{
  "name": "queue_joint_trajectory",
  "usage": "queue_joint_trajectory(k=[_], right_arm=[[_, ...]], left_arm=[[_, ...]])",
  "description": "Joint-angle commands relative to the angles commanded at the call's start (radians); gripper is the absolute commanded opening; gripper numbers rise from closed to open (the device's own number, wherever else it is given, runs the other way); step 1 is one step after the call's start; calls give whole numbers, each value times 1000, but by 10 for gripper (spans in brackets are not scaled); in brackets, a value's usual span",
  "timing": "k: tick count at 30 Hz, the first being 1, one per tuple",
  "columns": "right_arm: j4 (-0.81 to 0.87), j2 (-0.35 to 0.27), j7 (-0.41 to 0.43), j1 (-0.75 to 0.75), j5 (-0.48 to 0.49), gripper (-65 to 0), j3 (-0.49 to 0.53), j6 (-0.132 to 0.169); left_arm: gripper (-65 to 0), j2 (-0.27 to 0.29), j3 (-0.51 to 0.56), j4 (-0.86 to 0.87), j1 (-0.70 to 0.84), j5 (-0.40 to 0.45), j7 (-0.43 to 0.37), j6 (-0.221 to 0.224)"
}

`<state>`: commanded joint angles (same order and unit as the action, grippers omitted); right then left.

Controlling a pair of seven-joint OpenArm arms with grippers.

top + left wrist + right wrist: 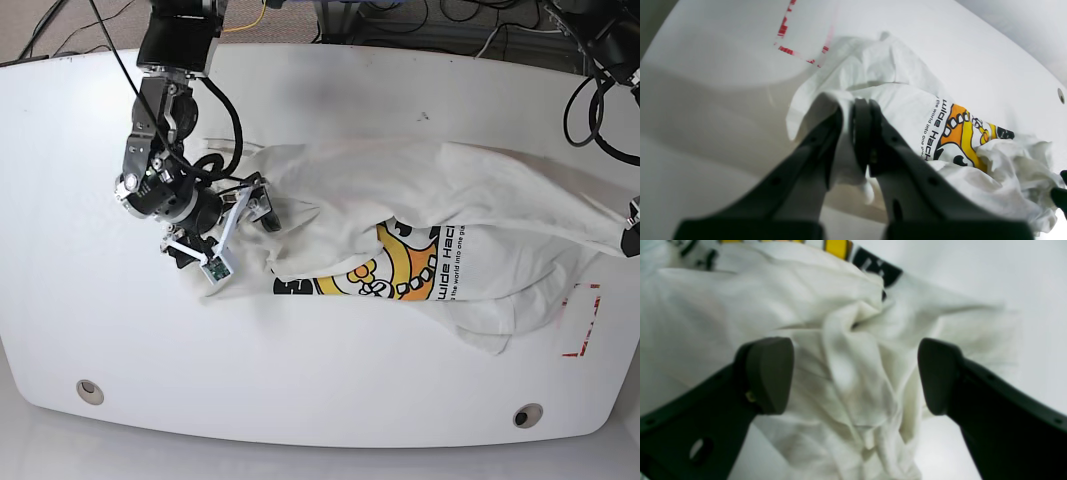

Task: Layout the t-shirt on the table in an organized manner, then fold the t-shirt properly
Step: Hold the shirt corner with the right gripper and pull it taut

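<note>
Base view: crumpled off-white cotton t-shirt (pixel 430 200) with orange-and-yellow flower print, sprawled mid glossy white tabletop (pixel 320 400). Left hand (pixel 855 103) clenched on a fabric fold; right hand (pixel 855 376) released, straddling bunched cloth. Soft, light, limp; likely best gripped at hem or shoulder edges.

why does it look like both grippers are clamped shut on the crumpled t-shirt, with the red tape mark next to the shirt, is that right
Partly. Only the left gripper is shut on the t-shirt, as the left wrist view shows. The right wrist view shows the right gripper open, its fingers apart on either side of a bunched fold. The red tape mark does lie next to the shirt.
</note>
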<state>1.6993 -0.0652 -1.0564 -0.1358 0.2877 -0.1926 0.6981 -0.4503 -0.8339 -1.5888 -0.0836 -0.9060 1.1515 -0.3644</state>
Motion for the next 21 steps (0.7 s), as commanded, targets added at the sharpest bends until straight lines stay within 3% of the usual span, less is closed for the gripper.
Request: queue_joint_trajectory(k=[4,15,21], right_arm=[[-21,-3,0,-5,0,-151,0,0],[-17,0,-12,20,0,-591,2,0],[32,0,-12,41,-2,-585,2,0]], left_arm=[[-642,0,0,0,0,2,0,0],[-642,0,2,2,0,3,0,0],[-642,2,5,2,-3,3,0,0]])
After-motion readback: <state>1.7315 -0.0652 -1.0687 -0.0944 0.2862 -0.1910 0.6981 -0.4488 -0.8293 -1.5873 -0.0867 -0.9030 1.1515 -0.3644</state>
